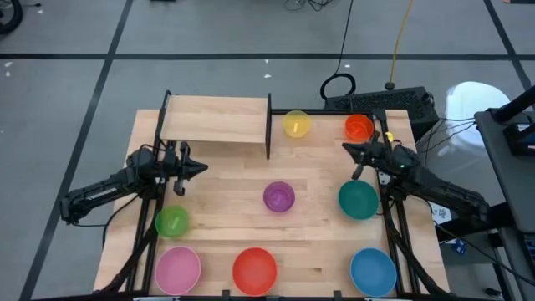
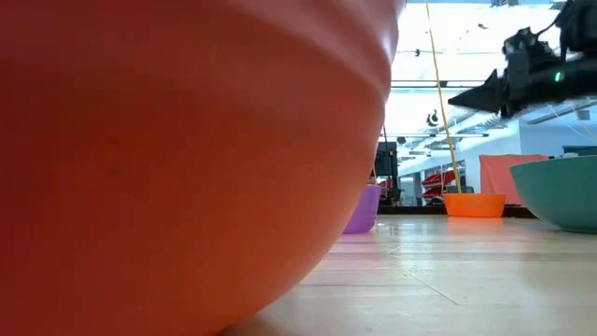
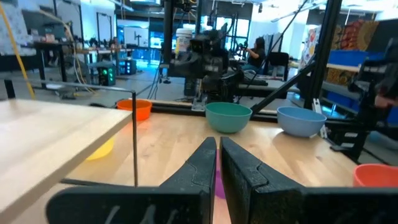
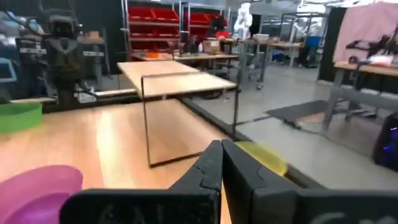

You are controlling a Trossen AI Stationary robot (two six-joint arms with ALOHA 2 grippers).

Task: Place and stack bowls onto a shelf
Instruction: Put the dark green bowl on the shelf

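Note:
The shelf (image 1: 213, 125) stands at the table's far left, its plank bare. Eight bowls rest on their bases on the table: yellow (image 1: 295, 124) and orange (image 1: 359, 127) at the far side, purple (image 1: 278, 197) and teal (image 1: 358, 201) in the middle, green (image 1: 172, 221) at the left, and pink (image 1: 177, 269), red (image 1: 254, 271) and blue (image 1: 373, 271) along the near edge. My left gripper (image 1: 203, 167) hovers shut near the shelf's near side, pointing level toward the right. My right gripper (image 1: 345, 148) hovers shut between the orange and teal bowls, pointing left.
Black arm frames run along the table's left and right sides. Cables and a black box (image 1: 393, 100) lie beyond the far right corner. The red bowl (image 2: 187, 140) fills most of the low view. A person (image 3: 257, 50) sits far off in the room.

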